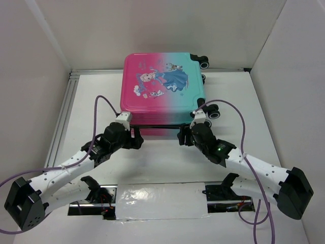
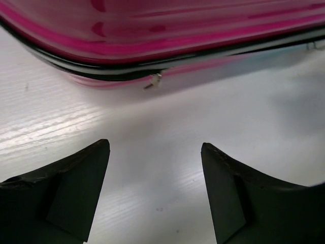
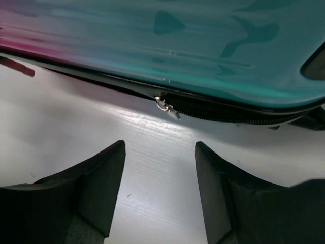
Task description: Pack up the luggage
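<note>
**Operator:** Report the left arm's pose.

**Technician:** The left arm extends from 7 o'clock toward centre, its forearm low over the surface. The left fingers are spread wide and hold nothing. They are near the pink edge of the luggage, with a zipper pull at their 12 o'clock.

**Operator:** Luggage position?

**Technician:** It lies flat at 12 o'clock on the surface, shells together, print side up, wheels toward 3 o'clock.

**Operator:** And the right arm?

**Technician:** The right arm extends from 5 o'clock toward centre. The right fingers are likewise spread and empty, near the teal edge, with another zipper pull ahead of them.

**Operator:** Surroundings?

**Technician:** The surface is white, with plain white walls around it. A metal rail runs along 9 o'clock and a taped patch lies at 6 o'clock.
</note>
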You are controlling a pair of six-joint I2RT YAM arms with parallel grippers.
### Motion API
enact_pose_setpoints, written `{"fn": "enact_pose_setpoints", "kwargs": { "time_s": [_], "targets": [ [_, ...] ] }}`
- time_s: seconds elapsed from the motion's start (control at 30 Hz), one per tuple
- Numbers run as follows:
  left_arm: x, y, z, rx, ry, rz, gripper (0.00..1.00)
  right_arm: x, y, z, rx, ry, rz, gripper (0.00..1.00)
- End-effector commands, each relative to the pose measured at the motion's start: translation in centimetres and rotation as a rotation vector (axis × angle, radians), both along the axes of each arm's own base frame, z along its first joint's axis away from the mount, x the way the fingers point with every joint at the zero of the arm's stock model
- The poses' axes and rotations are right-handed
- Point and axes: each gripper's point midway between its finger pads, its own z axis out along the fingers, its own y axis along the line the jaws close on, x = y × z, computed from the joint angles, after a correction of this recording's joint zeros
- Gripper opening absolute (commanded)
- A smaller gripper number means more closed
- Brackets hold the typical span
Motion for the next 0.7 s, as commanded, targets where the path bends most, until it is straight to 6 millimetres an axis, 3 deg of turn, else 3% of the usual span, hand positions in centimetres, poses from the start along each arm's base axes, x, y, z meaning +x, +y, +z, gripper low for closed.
{"fn": "enact_pose_setpoints", "kwargs": {
  "time_s": [0.0,0.07,0.2,0.4,0.67],
  "targets": [
    [2.9,0.8,2.0,-0.035,-0.141,0.103,0.85,2.1,-0.2,1.9,0.034,-0.1,-0.044,0.63],
    [3.2,0.7,1.2,-0.011,-0.138,0.093,0.85,2.6,-0.4,1.3,0.015,-0.094,-0.054,0.57],
    [3.7,0.5,0.8,0.007,-0.147,0.081,0.85,3.4,-0.6,0.4,0.005,-0.097,-0.053,0.53],
    [4.1,-0.5,1.2,0.001,-0.171,0.031,0.85,3.9,0.0,-0.4,-0.001,-0.111,-0.016,0.53],
    [4.7,-0.5,0.2,0.029,-0.163,0.029,0.85,5.0,0.6,-0.8,0.001,-0.143,-0.018,0.47]
  ]
}}
